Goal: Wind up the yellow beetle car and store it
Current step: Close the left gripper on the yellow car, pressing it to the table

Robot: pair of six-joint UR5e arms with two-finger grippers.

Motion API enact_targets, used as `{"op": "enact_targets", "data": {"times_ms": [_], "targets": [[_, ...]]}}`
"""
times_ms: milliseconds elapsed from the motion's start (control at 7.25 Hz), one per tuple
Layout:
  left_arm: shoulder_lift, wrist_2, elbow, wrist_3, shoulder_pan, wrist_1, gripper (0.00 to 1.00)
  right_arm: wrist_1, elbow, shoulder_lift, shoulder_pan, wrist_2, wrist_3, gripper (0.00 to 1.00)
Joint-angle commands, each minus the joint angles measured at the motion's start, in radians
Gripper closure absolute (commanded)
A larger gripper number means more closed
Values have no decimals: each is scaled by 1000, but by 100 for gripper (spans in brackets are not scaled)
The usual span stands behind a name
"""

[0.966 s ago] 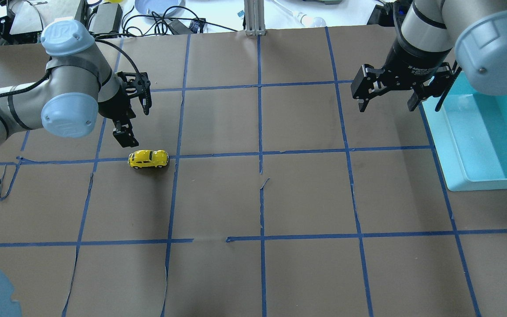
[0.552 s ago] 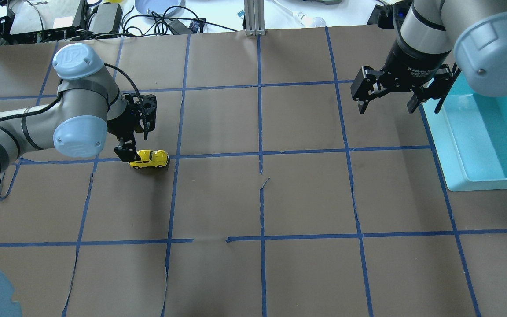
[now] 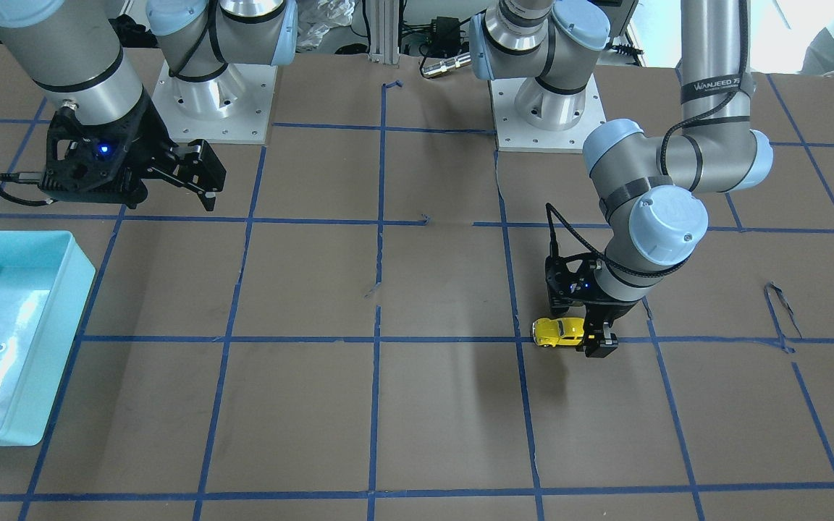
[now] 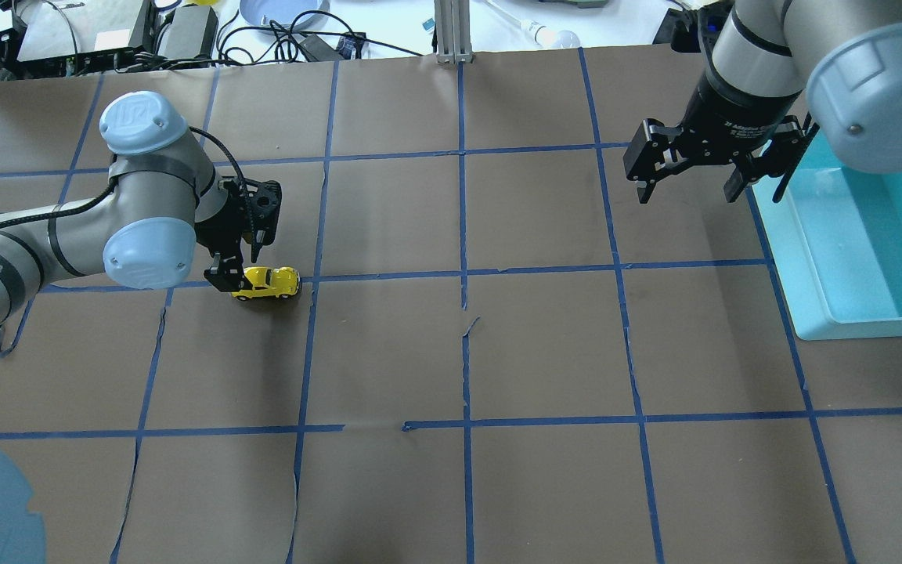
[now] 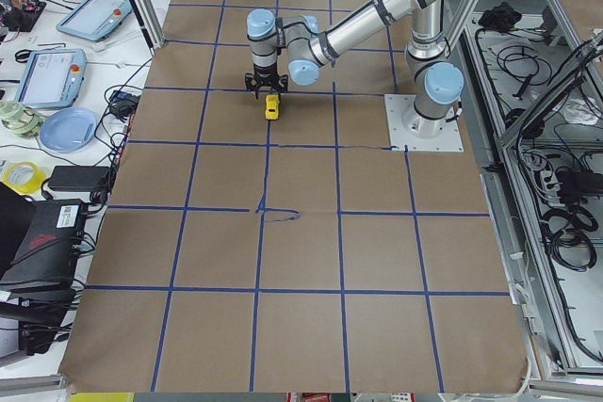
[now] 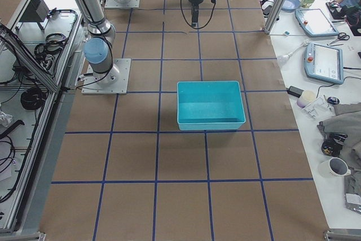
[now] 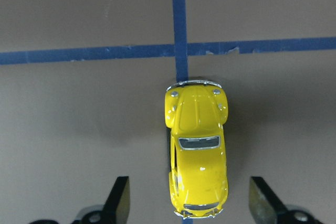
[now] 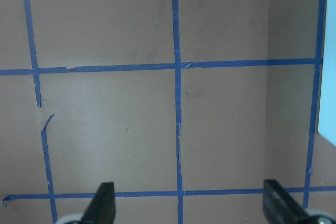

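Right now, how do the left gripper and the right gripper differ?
The left gripper is still above the yellow beetle car, coming down; the right gripper hangs higher with nothing in its gap. The left gripper is far from the teal bin; the right gripper is beside it. Both are open and hold nothing.
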Motion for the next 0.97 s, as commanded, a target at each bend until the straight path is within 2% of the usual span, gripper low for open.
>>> {"op": "enact_targets", "data": {"times_ms": [0,138,828], "targets": [[-15,-1,-5,-27,1,34,19,-1,0,0,1,0,-1,0],[-38,0,-5,-27,1,90,21,-1,0,0,1,0,-1,0],[-52,-1,-42,-35,1,94,22,-1,0,0,1,0,-1,0]]}}
